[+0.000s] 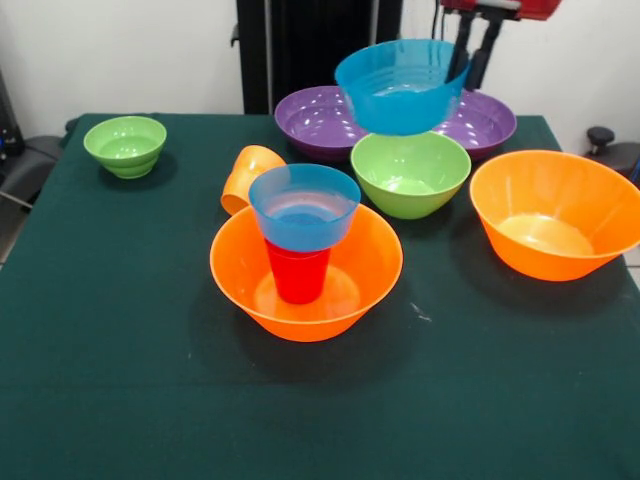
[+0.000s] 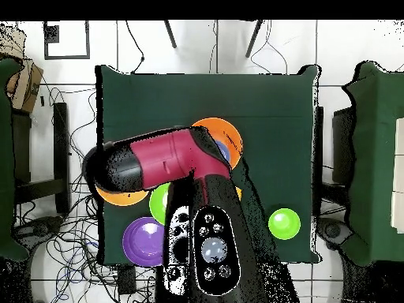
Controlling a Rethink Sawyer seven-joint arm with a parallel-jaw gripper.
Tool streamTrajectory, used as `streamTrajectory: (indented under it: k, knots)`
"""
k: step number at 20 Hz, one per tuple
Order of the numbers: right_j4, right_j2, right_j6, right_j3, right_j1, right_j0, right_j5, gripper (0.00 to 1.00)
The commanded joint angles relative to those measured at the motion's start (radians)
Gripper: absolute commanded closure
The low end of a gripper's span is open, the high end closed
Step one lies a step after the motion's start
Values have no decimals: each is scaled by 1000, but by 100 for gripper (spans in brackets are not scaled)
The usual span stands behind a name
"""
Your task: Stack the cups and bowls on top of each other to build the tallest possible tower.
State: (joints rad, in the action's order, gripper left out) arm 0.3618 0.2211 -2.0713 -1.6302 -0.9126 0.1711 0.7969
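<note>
Up near the top of the front view, the gripper (image 1: 472,55) has a blue bowl (image 1: 402,86) pinched by its rim, one finger on each side of the wall as far as I can tell, so it's closed on the plastic. That bowl hangs tilted in the air, above the green bowl (image 1: 411,173) and in front of the two purple bowls (image 1: 312,120).

Meanwhile the tower (image 1: 305,262) sits mid-worktop: a big orange bowl (image 1: 240,275) at the bottom, a red cup (image 1: 298,276) standing in it, and a second blue bowl (image 1: 304,206) perched on the cup. An orange cup (image 1: 248,175) lies on its side just behind it. Another large orange bowl (image 1: 556,212) sits off to one side, and a small green bowl (image 1: 126,145) is well apart at the far corner. In the overhead view the arm (image 2: 170,166) covers most of the pieces, so no help there.

Handling-wise, my guess is this stuff is light, thin, glossy plastic: stiff enough to hold shape but slippery, and the wall probably flexes a bit under a squeeze. Rim pinch looks like the only sensible hold, since the bowls are too wide to span. Being held at one edge, it'll want to swing, and the tower top looks tippy, so I'd go slow on placing.
</note>
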Motion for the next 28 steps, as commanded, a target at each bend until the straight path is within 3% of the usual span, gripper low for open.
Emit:
streamTrajectory:
  k: [1,17,28]
  knots:
    - [70,-28,46,43,33,35,84,100]
    - [86,-69,43,80,35,6,97,100]
    - [82,-69,92,98,45,29,99,100]
